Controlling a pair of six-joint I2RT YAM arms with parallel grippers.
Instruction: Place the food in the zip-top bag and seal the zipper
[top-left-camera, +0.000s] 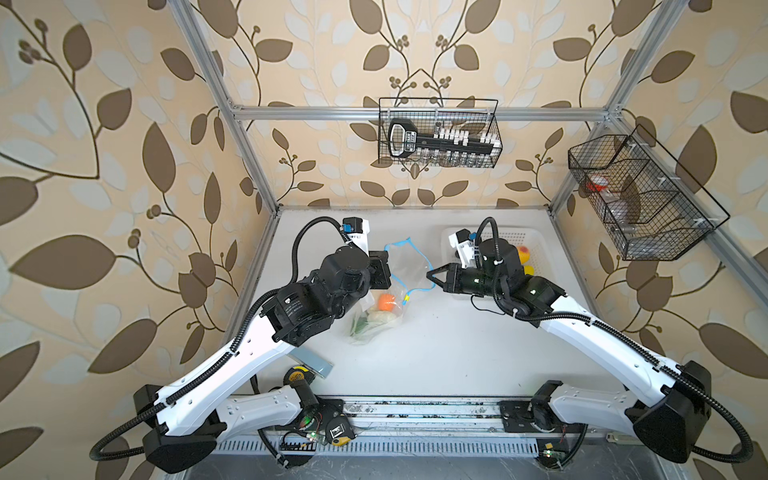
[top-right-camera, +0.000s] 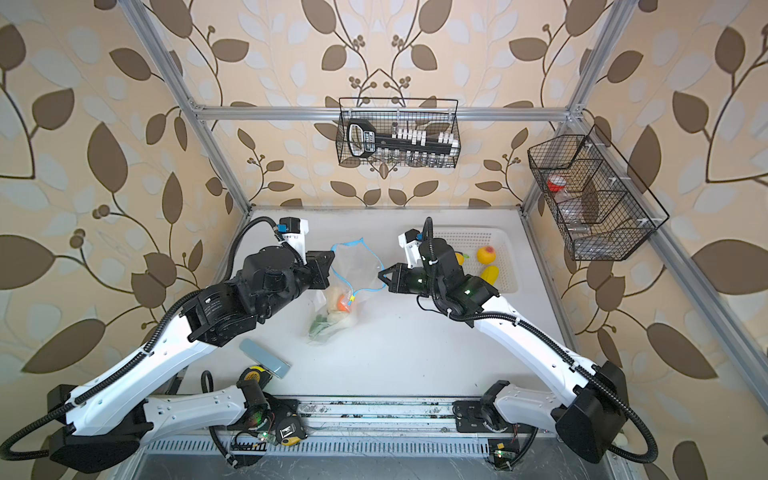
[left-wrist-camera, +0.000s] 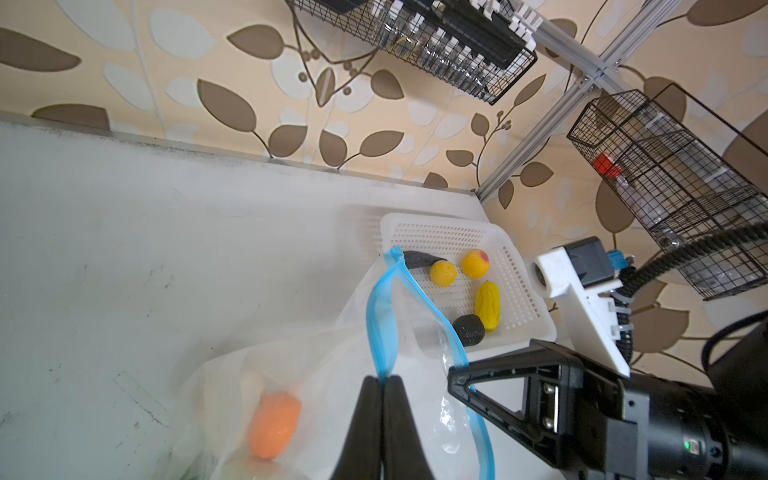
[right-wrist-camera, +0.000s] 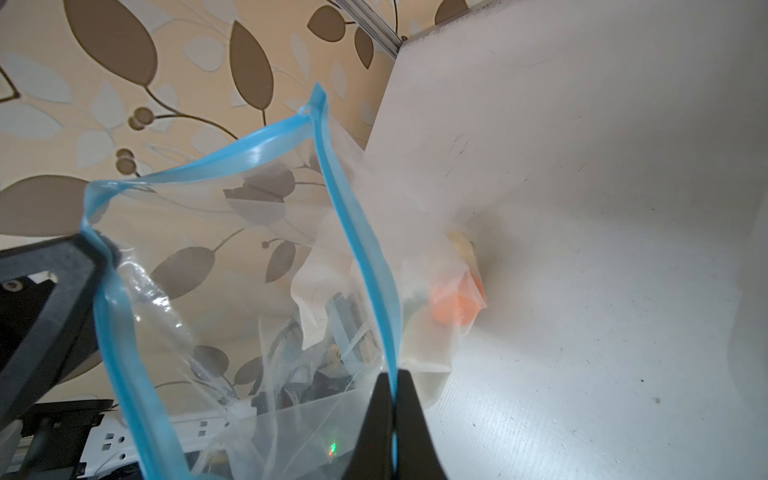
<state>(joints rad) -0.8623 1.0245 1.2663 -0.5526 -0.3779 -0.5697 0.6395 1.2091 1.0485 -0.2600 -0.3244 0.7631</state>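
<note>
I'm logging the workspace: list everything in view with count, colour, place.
clear plastic zip-top bag: one, transparent, table centre
light-blue zipper strip: one, blue, bag mouth
round orange toy fruit: one, orange, inside bag
pale vegetable, leafy greens: one each, white, green, inside bag
white perforated plastic basket: one, white, far right
lemon, peach, corn: one each, yellow, in basket
dark pieces: two, black, in basket
black wire baskets: two, on frame
grey flat block: one, by left arm
left gripper, right gripper: black, shut on zipper
</note>
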